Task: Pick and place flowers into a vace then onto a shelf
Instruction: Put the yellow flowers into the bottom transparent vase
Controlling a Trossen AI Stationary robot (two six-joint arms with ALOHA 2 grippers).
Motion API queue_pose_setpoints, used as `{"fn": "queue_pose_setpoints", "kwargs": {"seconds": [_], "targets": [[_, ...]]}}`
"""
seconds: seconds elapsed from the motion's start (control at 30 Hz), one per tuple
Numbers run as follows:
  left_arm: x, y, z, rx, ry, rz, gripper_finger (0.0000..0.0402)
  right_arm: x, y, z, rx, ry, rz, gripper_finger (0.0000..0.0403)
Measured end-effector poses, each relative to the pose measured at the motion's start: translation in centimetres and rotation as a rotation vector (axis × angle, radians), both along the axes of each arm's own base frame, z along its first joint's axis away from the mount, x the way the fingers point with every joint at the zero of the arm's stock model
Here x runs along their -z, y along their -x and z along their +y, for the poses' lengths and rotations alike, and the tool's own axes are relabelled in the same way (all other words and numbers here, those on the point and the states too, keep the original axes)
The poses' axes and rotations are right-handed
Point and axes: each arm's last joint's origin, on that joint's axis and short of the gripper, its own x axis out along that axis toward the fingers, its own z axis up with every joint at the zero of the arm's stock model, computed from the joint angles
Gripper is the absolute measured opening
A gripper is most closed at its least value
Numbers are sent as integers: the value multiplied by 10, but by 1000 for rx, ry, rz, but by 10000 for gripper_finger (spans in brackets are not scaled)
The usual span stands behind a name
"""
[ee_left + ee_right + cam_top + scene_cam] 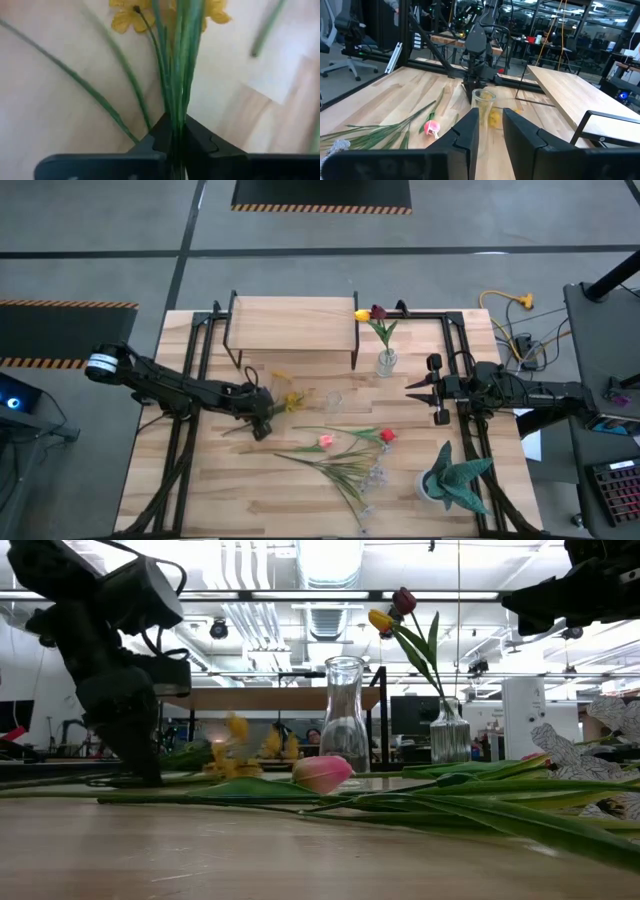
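My left gripper (262, 417) is low over the table's middle left and shut on a bunch of yellow flowers (290, 398), whose blossoms (125, 20) point toward an empty glass vase (333, 402). A second vase (386, 361), standing on the table right of the shelf (293, 323), holds a yellow and a maroon tulip (392, 610). Pink (325, 441), red (387, 436) and white flowers (375, 478) lie on the table, nearer than the vases. My right gripper (422, 388) hangs open, right of the vases, its fingers (467, 131) pointing at the empty vase (483, 102). My left gripper pinches several thin green stems (176, 117) of the yellow flowers between its two fingers, well below the blossoms. It comes slanting down from the table's left, and the stems run on straight ahead of the fingers. A stem end (235, 428) trails behind the gripper on the table.
A teal spiky potted plant (455, 480) stands near the table's near right corner. Black arm frames (200, 340) run along both sides of the table. Bare wood shows on the near left (200, 490). The shelf top carries nothing.
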Motion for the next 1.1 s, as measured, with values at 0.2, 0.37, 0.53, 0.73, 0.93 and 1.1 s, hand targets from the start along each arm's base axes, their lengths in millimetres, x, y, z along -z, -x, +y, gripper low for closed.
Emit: {"fn": "queue_pose_setpoints", "kwargs": {"seconds": [0.2, 0.37, 0.53, 0.73, 0.93, 1.1], "targets": [[-20, -4, -1, 28, -16, -5, 3, 0, 0, 0, -1, 1, 0, 71], [-50, -8, -1, 57, -35, -80, 2, 0, 0, 0, 0, 3, 0, 68], [-84, -11, 0, 52, -82, -259, 1, 0, 0, 0, 0, 3, 1, 74], [-109, -7, 4, 12, -201, -464, 1, 0, 0, 0, -1, 3, 1, 76], [-129, -12, 6, -16, -340, -643, 1, 0, 0, 0, 0, 3, 1, 67], [-141, -24, 5, 11, -419, -791, 1, 0, 0, 0, 0, 8, 0, 67]]}}
